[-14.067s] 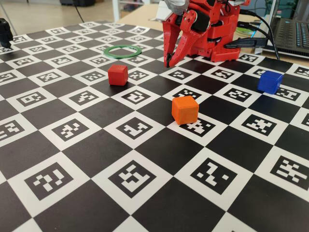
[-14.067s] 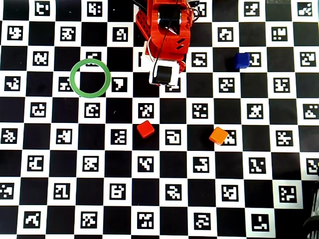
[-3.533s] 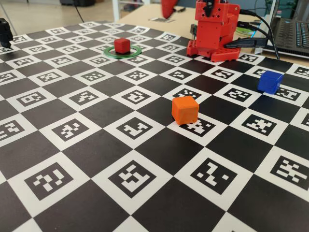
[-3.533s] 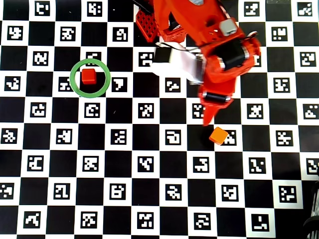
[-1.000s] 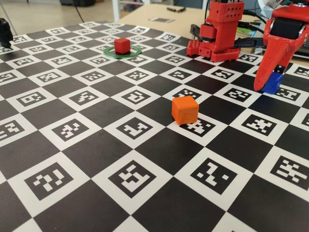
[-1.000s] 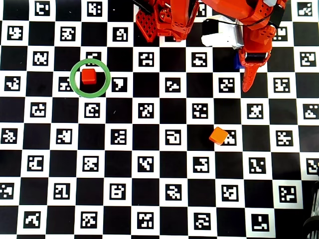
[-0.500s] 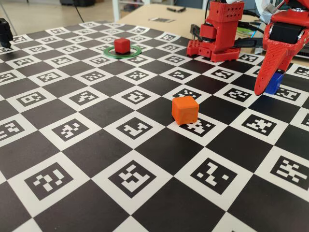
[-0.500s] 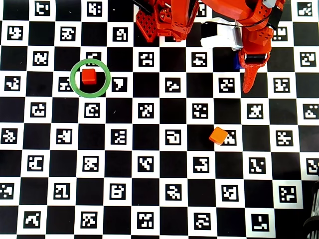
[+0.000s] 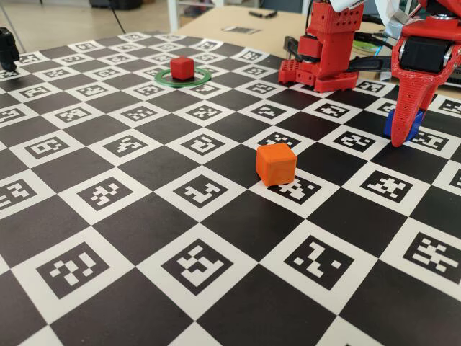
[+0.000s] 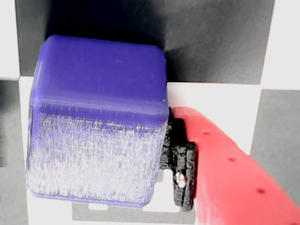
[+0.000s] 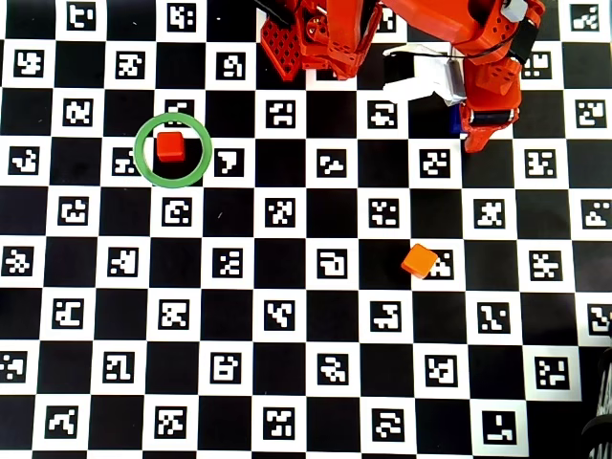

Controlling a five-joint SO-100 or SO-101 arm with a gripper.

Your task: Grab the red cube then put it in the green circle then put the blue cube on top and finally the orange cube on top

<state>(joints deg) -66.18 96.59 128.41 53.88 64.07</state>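
The blue cube [image 10: 98, 122] fills the left of the wrist view, resting on the board. One red finger [image 10: 225, 173] with a black pad sits right against its right side; no other finger shows. In the fixed view my gripper [image 9: 400, 133] points down with its finger in front of the blue cube [image 9: 390, 124], open around it. From overhead, only a sliver of the blue cube [image 11: 456, 117] shows beside the gripper [image 11: 475, 134]. The red cube [image 9: 181, 68] [image 11: 171, 146] stands inside the green circle [image 9: 199, 79] [image 11: 138, 151]. Mid-board, the orange cube [image 9: 276, 163] [image 11: 419, 260] lies alone.
The arm's red base [image 9: 328, 50] stands at the board's far edge with cables [image 9: 367, 61] beside it. A black object [image 9: 7, 47] is at the far left corner. The checkered marker board [image 9: 194, 267] covers the table.
The gripper has come down and drawn back toward the base, so its finger now stands around the blue cube instead of reaching past it. The red cube has moved into the green circle; the other cubes have not moved.
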